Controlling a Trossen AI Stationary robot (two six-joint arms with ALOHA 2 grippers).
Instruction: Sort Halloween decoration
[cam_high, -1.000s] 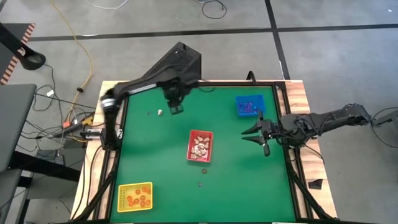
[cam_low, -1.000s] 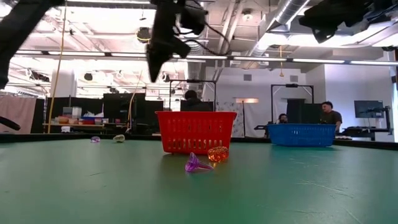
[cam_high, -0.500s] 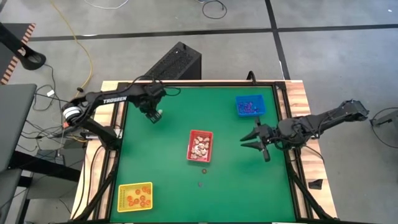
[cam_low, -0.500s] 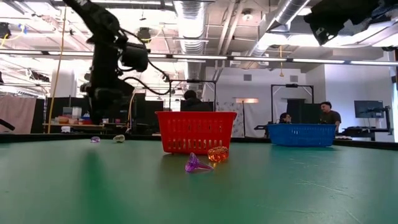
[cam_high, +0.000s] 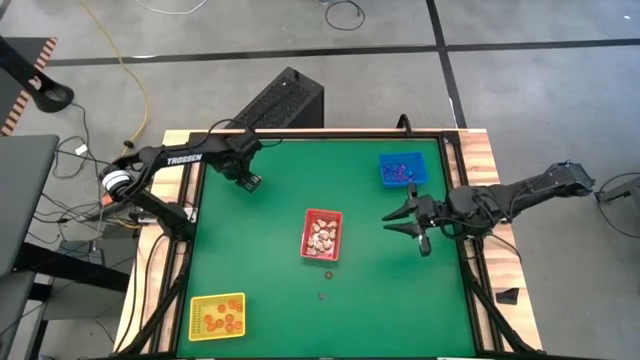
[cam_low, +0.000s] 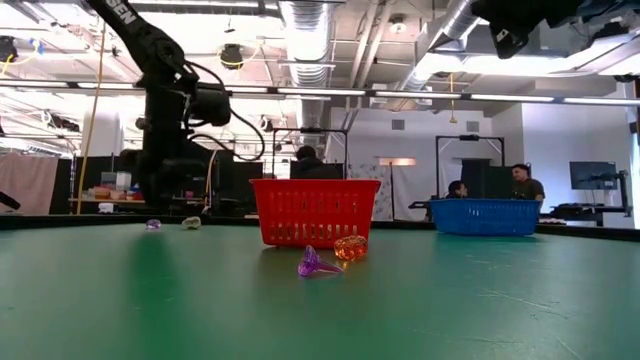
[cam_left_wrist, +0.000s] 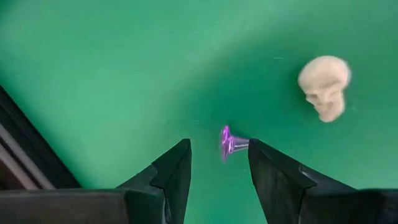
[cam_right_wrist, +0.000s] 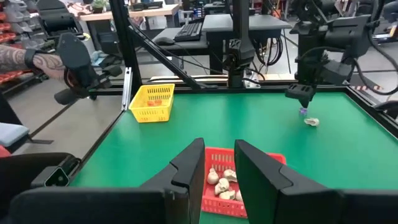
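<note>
My left gripper is open and hangs low over the table's far left part. Its fingertips stand on either side of a tiny purple trinket that lies on the green mat. A cream skull trinket lies close beside it. In the low view both show under the gripper: the purple trinket and the skull. Another purple trinket and an orange one lie near the red tray. My right gripper is open and hovers right of that tray.
The red tray holds cream trinkets, the blue tray at the far right holds purple ones, and the yellow tray at the near left holds orange ones. A person's arm shows beyond the table's edge.
My left gripper has swung from the far middle of the table toward the left edge and come down low over the purple trinket and the skull, staying open. The trinkets have not moved.
</note>
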